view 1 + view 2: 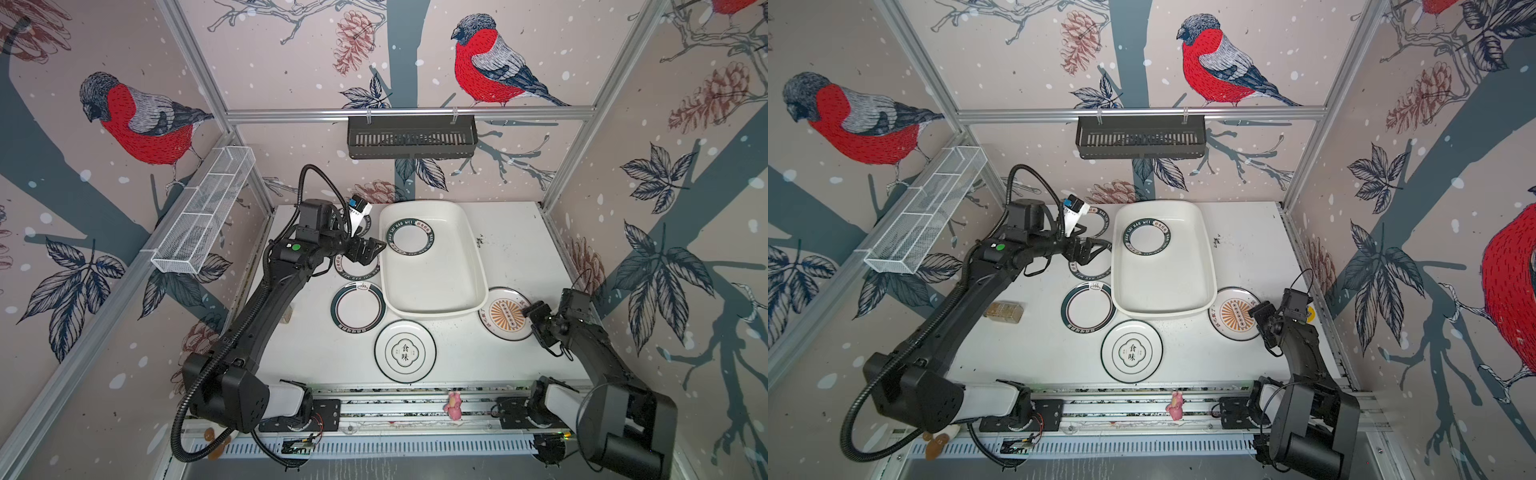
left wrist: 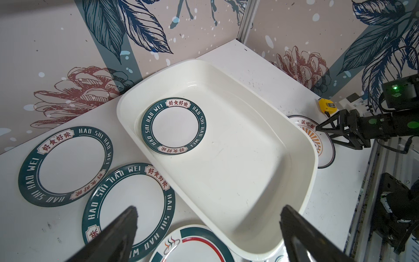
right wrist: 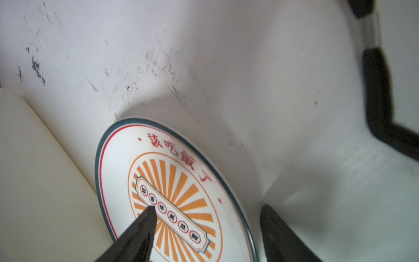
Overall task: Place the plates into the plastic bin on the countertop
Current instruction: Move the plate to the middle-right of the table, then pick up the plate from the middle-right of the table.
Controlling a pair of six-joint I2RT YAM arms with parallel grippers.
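1. Table (image 1: 515,266): flat and white, with dark scuffs and specks, heaviest (image 1: 481,240) just right of the bin's far end. Aluminium framing runs along the edges.
2. Room: three walls are papered with red-breasted birds, pine cones and dark leaves. A black slatted shelf (image 1: 411,141) hangs on the back rail. A white wire basket (image 1: 203,212) is fixed to the left frame.
3. Plastic bin (image 1: 434,278): stands on the far middle of the table, long axis running front to back. One green-rimmed plate (image 1: 409,237) lies flat on its floor at the far end.
4. Left of the bin, on the table:
   - the far green plate (image 2: 65,166);
   - the second green plate (image 2: 136,188), just beside it;
   - the steam-mark plate (image 1: 358,307), nearer the front and close against the bin wall.
5. White plate (image 1: 405,351) with black characters: on the table just in front of the bin.
6. Sunburst plate (image 1: 505,313): at the bin's near right corner; I cannot tell whether they touch.
7. Left tool (image 2: 208,208): jaws wide apart, holding nothing. It hangs over the second green plate at the bin's left rim.
8. Right tool (image 3: 207,206): jaws apart and straddling the sunburst plate's rim, one finger (image 3: 147,217) over the printed face and the other outside it. No clamp is seen.
9. Small clear box (image 1: 1005,311): on the table beside the left arm.
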